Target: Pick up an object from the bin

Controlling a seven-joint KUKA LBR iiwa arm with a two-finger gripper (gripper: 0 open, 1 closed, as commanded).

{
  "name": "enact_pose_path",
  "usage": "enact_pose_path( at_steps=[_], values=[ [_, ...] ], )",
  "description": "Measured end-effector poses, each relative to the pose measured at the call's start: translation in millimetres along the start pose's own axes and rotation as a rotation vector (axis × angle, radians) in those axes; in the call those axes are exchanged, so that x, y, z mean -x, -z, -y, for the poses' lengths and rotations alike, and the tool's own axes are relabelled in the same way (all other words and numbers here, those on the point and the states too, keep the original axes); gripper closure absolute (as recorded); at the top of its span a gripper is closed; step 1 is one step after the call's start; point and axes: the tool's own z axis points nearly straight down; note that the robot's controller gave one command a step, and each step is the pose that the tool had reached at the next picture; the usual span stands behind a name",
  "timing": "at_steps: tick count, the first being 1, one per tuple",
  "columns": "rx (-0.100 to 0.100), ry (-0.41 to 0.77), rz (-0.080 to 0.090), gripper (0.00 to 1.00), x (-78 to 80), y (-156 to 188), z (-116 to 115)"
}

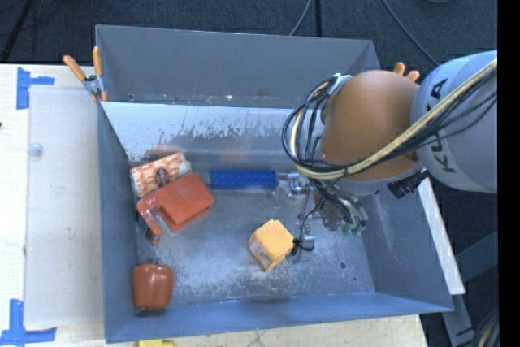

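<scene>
The small yellow-orange block (270, 244) lies near the middle of the grey metal bin's (236, 85) floor, with the gripper (302, 243) just at its right edge, and I cannot tell whether the jaws are open or closed; the block looks light, perhaps slightly soft, and is best pinched across two flat opposite sides.

Tool (301, 245) beside yellow block (270, 243) (tilted), grey bin (236, 89)

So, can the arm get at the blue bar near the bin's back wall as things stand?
Probably yes. The blue bar lies alone on the bin floor with nothing on it, and the arm hangs close by, beside the yellow block. The back wall behind may crowd a grasp.
</scene>
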Motion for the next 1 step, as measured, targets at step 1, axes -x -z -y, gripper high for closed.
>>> enact_pose_path(
  at_steps=[1],
  values=[
    [0.001, 0.028, -0.003, 0.0, 0.9, -15.1, -5.7]
  ],
)
